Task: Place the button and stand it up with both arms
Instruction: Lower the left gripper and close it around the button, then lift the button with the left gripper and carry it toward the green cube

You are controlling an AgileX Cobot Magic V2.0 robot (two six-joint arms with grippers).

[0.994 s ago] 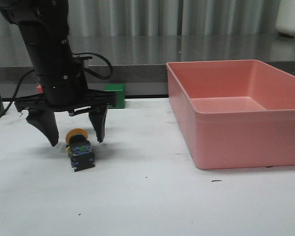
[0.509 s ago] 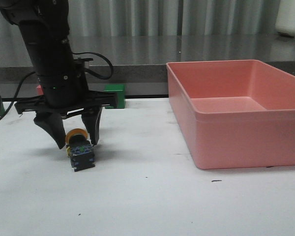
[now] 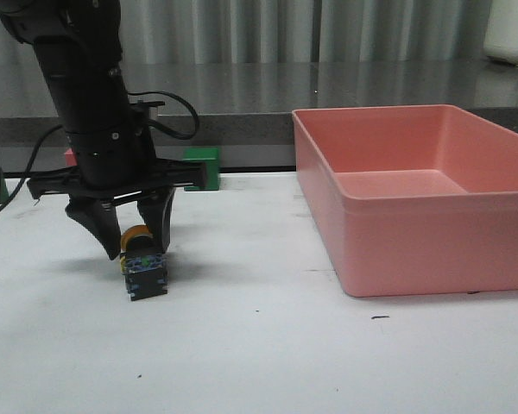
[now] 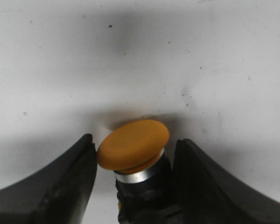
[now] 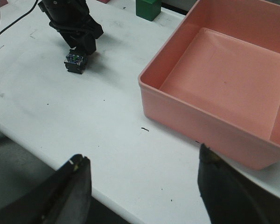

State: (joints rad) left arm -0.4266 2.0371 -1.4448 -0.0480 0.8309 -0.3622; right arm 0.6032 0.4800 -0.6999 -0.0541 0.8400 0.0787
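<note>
From the front camera I see my left gripper (image 3: 140, 244) down at the white table (image 3: 259, 345), its two prongs straddling the button (image 3: 143, 263). That view shows the dark blocky base with its bluish contacts facing me, sticking out below and in front of the fingertips, while only a sliver of the yellow cap peeks between the prongs. My left wrist camera gives me the other end: the yellow cap (image 4: 133, 143) and silver collar sit squarely between the fingers (image 4: 70, 186), the cap's edge right against one finger and the collar tight beside the other. The jaws are narrowed to about the button's width; they are still closing onto it. The button lies on its side on the table, cap pointing away from me, base toward me.

My right wrist camera shows what neither other view does: the right gripper (image 5: 144, 186) spread wide with nothing in it, hanging well away from the button (image 5: 75, 62), with the pink bin (image 5: 214, 79) beside it and a green cube (image 5: 148, 8) beyond.
</note>
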